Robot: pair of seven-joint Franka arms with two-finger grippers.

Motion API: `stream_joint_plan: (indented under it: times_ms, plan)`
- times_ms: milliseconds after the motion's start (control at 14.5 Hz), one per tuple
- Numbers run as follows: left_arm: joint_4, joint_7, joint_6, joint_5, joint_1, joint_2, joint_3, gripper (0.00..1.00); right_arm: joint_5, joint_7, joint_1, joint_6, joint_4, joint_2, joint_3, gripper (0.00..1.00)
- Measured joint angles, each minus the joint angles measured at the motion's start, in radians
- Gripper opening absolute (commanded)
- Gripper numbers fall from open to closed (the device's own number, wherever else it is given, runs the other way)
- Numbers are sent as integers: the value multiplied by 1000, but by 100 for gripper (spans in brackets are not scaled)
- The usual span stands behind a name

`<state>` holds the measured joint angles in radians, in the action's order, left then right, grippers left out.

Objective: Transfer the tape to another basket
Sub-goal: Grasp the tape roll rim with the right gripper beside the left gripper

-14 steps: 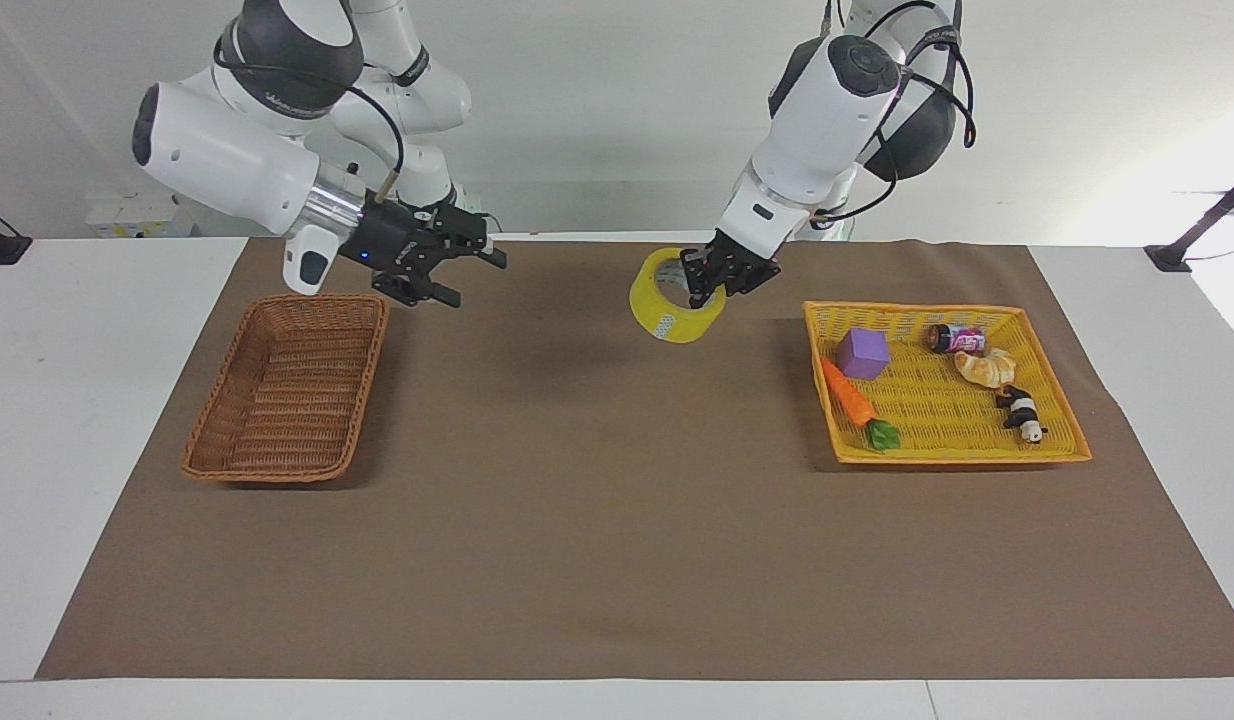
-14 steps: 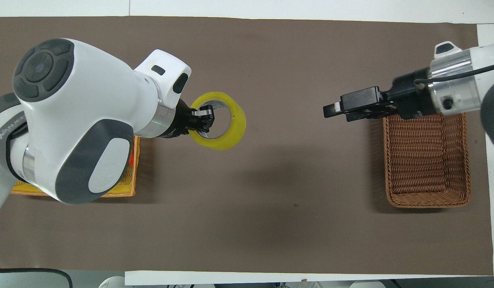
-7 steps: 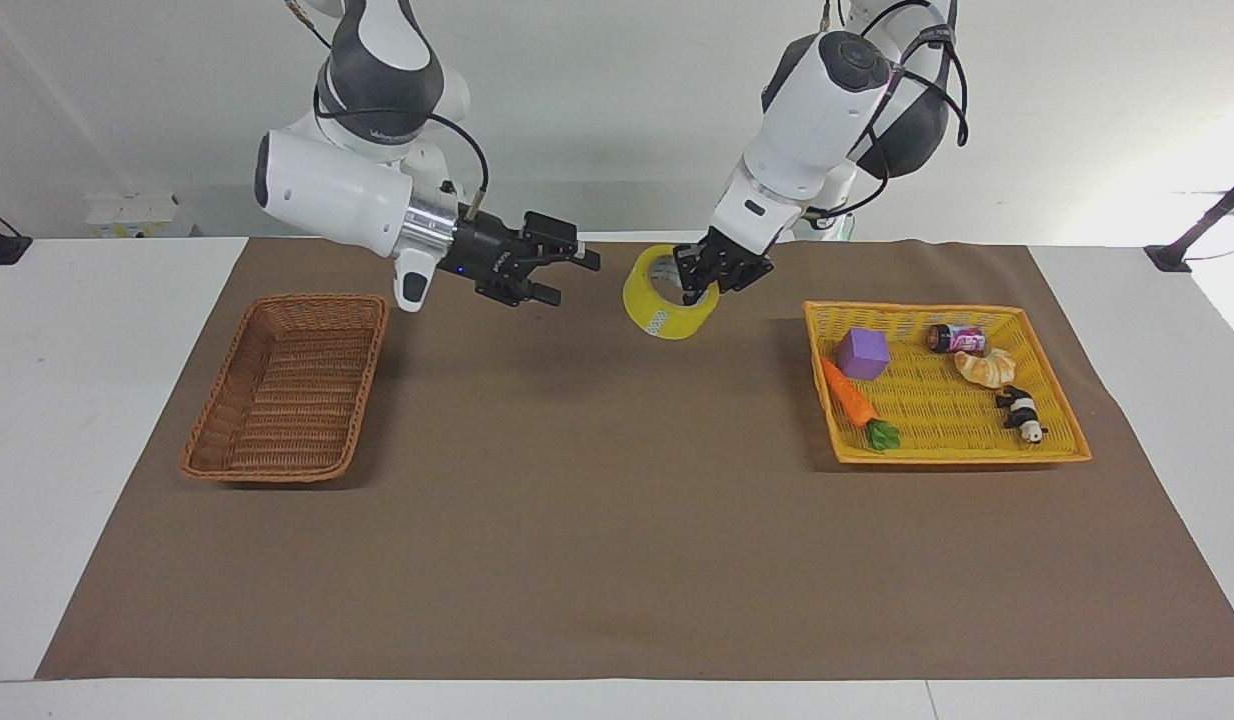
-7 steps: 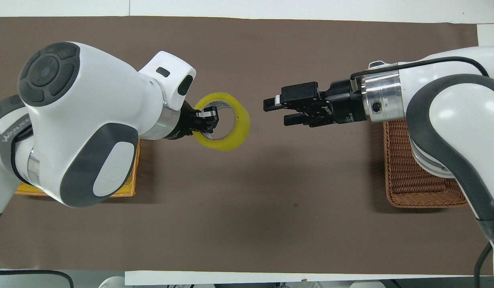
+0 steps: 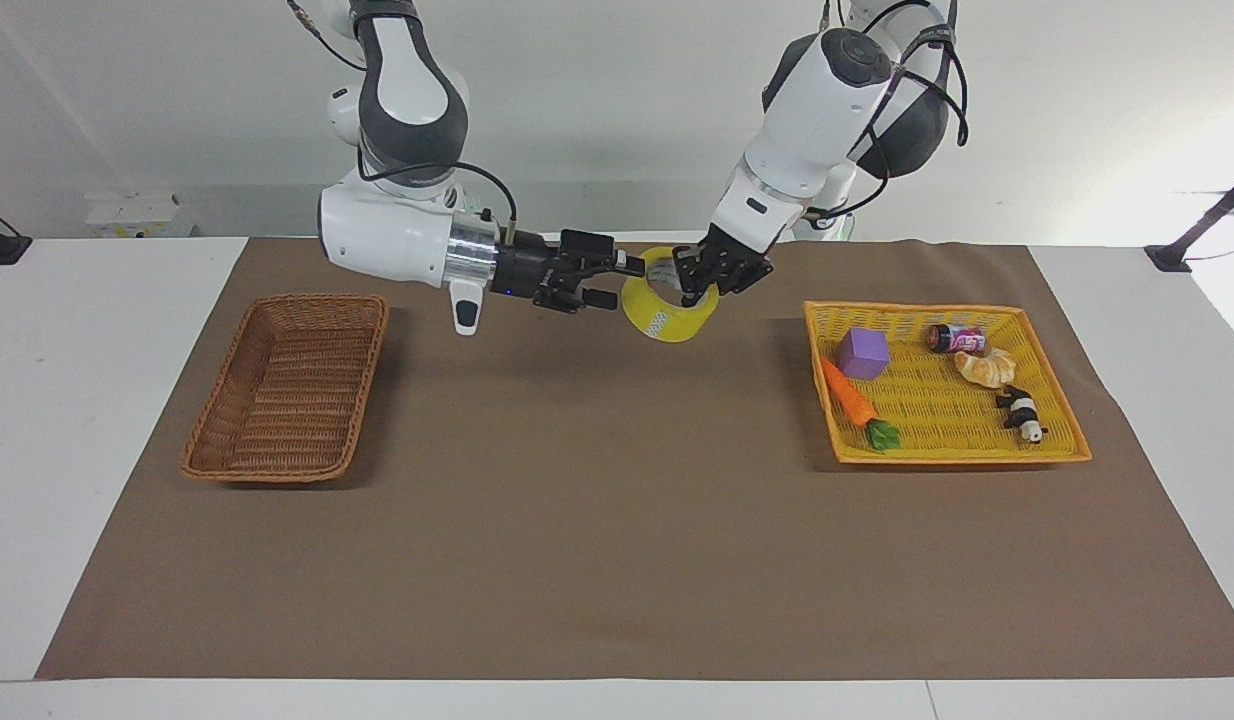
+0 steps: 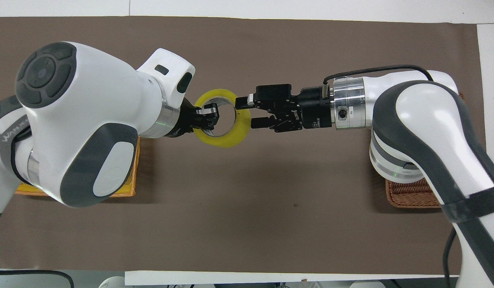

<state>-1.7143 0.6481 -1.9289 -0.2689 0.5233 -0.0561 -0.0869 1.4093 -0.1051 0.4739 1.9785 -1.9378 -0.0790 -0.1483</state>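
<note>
Facing view: the left gripper is clamped on the tape's rim, holding it above the mat. The right gripper, fingers spread, reaches the roll's opposite edge. The basket sits toward the right arm's end.

Overhead view: the right gripper's fingers straddle the tape's wall; the left gripper grips the rim.

A shallow yellow-orange tray sits at the right of the facing view on a brown mat that covers the white table. In it lie a purple cube, a toy carrot, a small can, a croissant and a panda figure. In the overhead view, only the tray's corner shows at lower left.
</note>
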Motion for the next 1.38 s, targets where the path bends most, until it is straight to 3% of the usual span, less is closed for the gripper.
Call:
stream_joint_plan:
  times_ms: [415,968,1382]
  plan:
    - [0,0,-20,0,0,0,0,0,10,-42,13,7,-10,0,-3,100]
    - [0,0,-20,0,0,0,5,0,8,-145,8,7,-11,0,-4,91]
    - [0,0,-13,0,0,0,5,0,7,-148,8,6,-12,0,-4,74]
